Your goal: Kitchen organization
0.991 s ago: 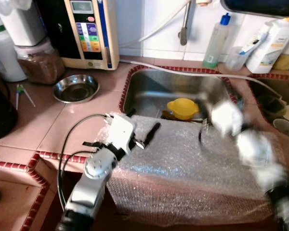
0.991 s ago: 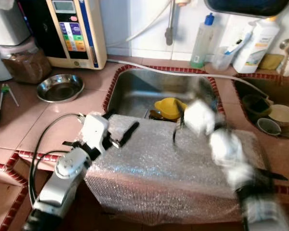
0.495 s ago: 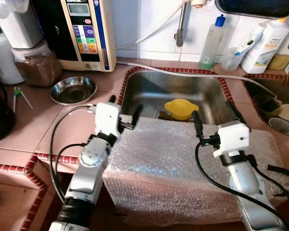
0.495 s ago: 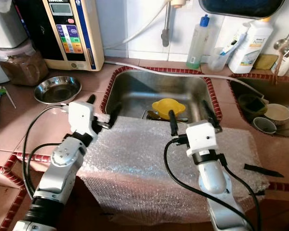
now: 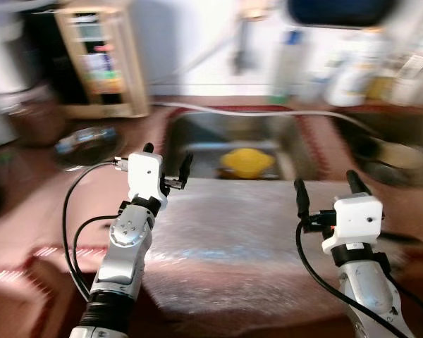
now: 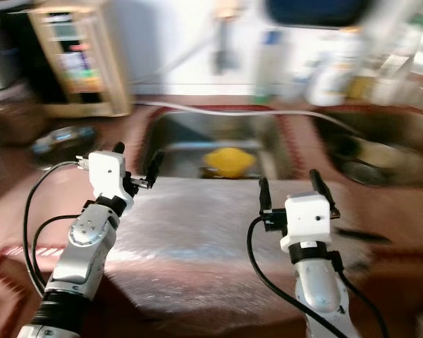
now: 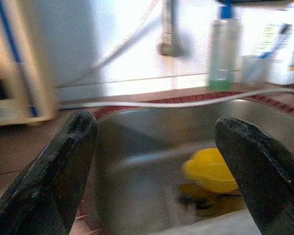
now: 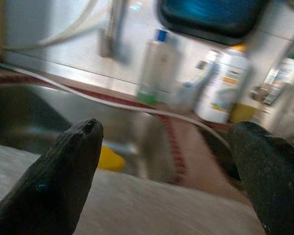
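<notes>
Steel sink (image 5: 197,144), blurred; yellow bowl (image 5: 245,161) inside; left gripper (image 5: 166,163), right gripper (image 5: 326,191) fingers apart, empty.

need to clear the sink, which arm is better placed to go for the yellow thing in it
Left, probably. The left tool is open at the sink's near edge, and its wrist view looks straight at the yellow thing. The right tool, also open, is farther off over the bubble wrap.

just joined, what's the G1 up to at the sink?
Nothing is held. The left gripper and right gripper are both open, raised over a sheet of bubble wrap draped across the counter edge in front of the sink. A yellow item sits in the basin. The head views are blurred, so the camera is likely moving.
</notes>
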